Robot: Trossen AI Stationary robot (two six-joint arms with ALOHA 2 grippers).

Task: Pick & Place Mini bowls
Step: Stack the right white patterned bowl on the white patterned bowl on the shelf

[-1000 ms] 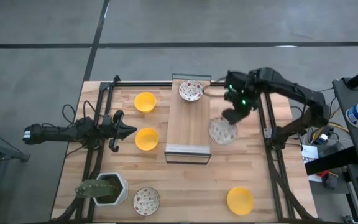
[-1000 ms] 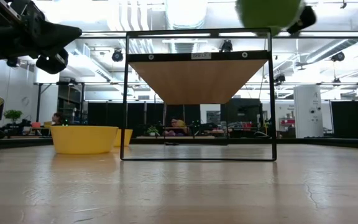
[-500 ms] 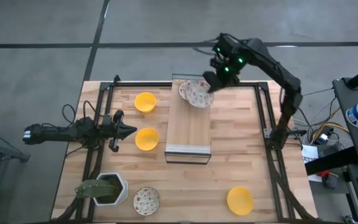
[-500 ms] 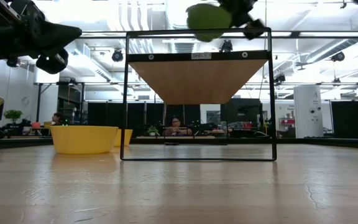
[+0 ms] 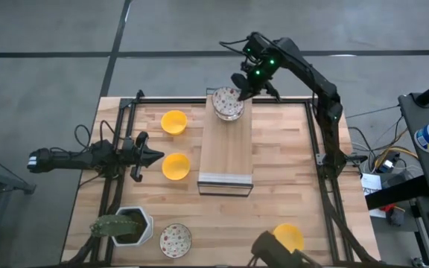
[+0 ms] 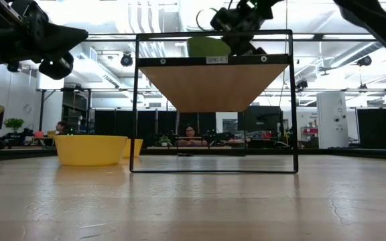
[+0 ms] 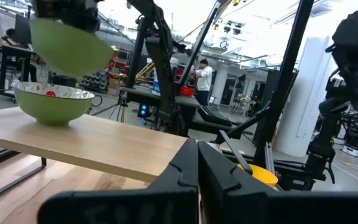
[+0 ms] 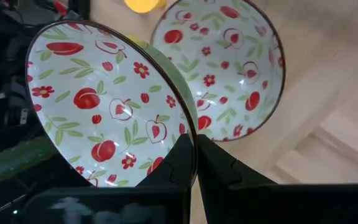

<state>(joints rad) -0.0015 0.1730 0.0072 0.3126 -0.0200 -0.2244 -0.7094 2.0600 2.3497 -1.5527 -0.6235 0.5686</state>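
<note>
My right gripper is shut on a white bowl with a red-green pattern, green on the outside. It holds the bowl just above a second patterned bowl that rests on its base at the far end of the raised wooden shelf. Both bowls show in the left wrist view, the held one over the resting one. My left gripper is shut and empty, left of the shelf beside a yellow bowl. My right gripper pinches the held bowl's rim, one finger inside the bowl and one outside. The fingers come slanting down from the table's far right. The bowl is tilted and lifted clear, hanging over the bowl on the shelf.
Yellow bowls stand at the far left and near right. A third patterned bowl and a white plant pot stand at the near left. A black frame borders the table. A dark object shows at the near edge.
My right gripper has carried the patterned bowl up from the table right of the shelf, toward the far edge and left, to above the bowl at the shelf's far end, then lower toward it. A dark object has come into view at the near edge.
</note>
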